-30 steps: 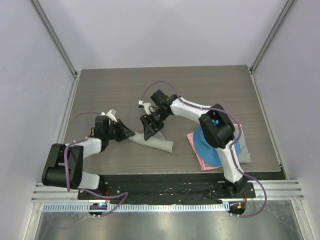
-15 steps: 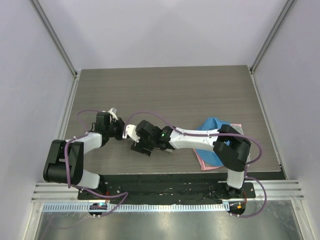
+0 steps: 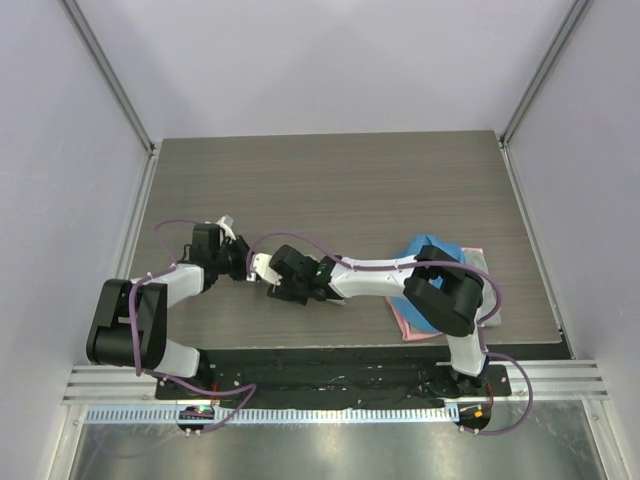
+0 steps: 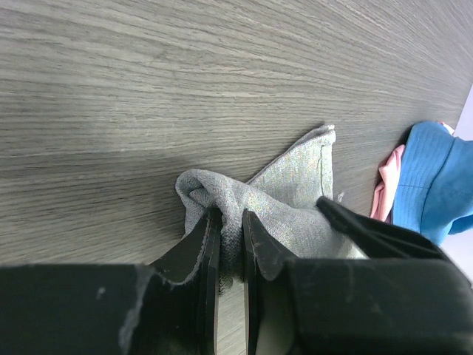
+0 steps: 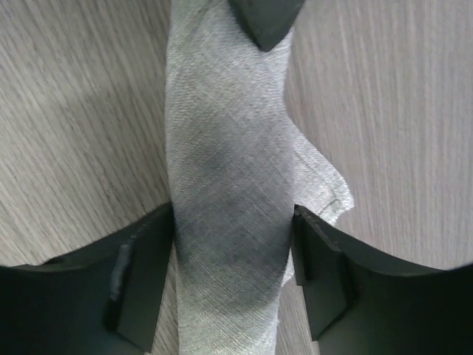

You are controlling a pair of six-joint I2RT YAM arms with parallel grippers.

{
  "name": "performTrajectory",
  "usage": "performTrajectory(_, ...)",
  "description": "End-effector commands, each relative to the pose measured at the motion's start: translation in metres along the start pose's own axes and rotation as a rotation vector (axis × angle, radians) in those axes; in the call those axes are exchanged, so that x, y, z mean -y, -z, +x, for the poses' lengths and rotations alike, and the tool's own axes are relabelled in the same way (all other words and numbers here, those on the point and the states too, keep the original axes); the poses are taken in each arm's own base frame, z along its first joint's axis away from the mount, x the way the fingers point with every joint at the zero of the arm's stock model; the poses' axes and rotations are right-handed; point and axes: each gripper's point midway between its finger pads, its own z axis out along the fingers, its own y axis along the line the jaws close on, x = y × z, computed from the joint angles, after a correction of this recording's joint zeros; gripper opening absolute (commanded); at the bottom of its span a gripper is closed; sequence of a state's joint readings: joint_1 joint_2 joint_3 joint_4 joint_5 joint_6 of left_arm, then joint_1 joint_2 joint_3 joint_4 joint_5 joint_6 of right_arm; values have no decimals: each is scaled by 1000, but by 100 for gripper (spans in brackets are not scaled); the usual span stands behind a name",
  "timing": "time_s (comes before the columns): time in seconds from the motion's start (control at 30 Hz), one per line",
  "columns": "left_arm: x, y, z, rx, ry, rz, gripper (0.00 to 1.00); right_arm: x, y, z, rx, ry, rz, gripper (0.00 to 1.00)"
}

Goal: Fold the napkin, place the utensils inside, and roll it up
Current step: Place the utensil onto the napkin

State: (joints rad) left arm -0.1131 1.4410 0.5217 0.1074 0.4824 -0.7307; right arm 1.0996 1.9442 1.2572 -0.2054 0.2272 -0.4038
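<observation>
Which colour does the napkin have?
The napkin is light grey, finely woven; the right wrist view shows it best.

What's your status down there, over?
Left pincer shut on napkin end. Right pincer open, astride it. Spoon not in sight. Blue cloth lies aside.

The left arm sits low and folded, elbow tucked back by its base, forearm reaching out to the left end of the napkin [image 4: 290,194]. Its wrist is tilted about halfway down, and the left gripper [image 4: 227,222] is nipped almost closed on a bunched corner of the napkin, with a fold of cloth caught between the two fingers. The right arm stretches far across: upper link raised over its base, forearm running long and low to the napkin's middle. Its wrist tips downward and the right gripper [image 5: 233,248] stands spread wide, one finger on either side of the napkin.
</observation>
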Motion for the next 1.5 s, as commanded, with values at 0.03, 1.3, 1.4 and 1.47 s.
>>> performTrajectory(0.03, 10, 1, -9, 6, -12, 14, 35, -13, -7, 1, -11, -16, -98, 56)
performTrajectory(1.3, 10, 2, 6, 29, -22, 95, 32, -32, -8, 22, -62, -848, -1120, 31)
performTrajectory(1.4, 7, 0, 7, 24, -13, 85, 14, -20, -5, 15, -51, -842, -1074, 35)
performTrajectory(1.47, 7, -1, 6, 20, -9, 81, 5, -10, -6, 13, -51, -832, -1010, 41)
